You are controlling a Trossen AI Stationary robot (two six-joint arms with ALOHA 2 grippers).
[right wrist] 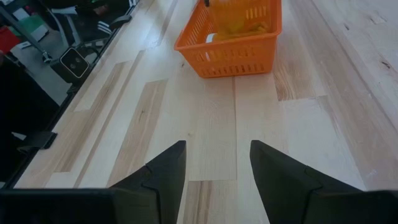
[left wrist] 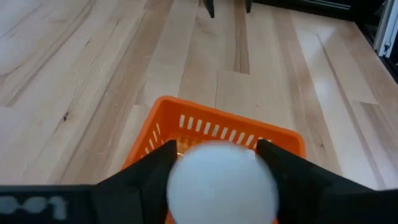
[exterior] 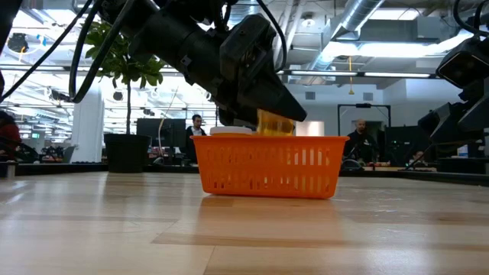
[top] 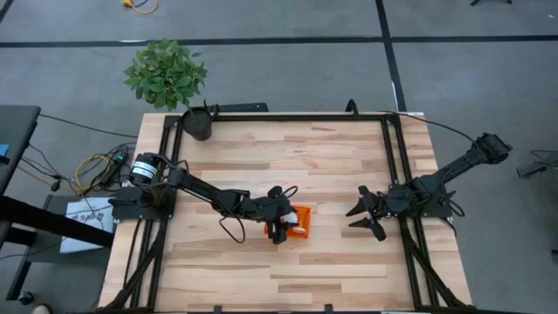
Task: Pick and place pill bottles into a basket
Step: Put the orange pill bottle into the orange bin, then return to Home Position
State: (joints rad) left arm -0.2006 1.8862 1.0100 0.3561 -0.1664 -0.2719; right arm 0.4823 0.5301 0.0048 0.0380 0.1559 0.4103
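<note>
The left gripper [top: 281,228] is letting go of an orange translucent pill bottle [exterior: 275,123] (white round cap [left wrist: 221,184] up) over the small orange plastic basket [top: 300,221]. At three o'clock, the right gripper [top: 361,218] waits, jaws spread, empty.

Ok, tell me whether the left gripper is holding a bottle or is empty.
Holding one, but letting go. The left gripper is opening around a pill bottle, its white cap filling the space between the fingers, directly above the basket.

The light is bright and even, from lamps on the ceiling [exterior: 359,46]. Shadows on the table [top: 288,166] are soft. The white cap [left wrist: 222,182] close up looks blurry.
</note>
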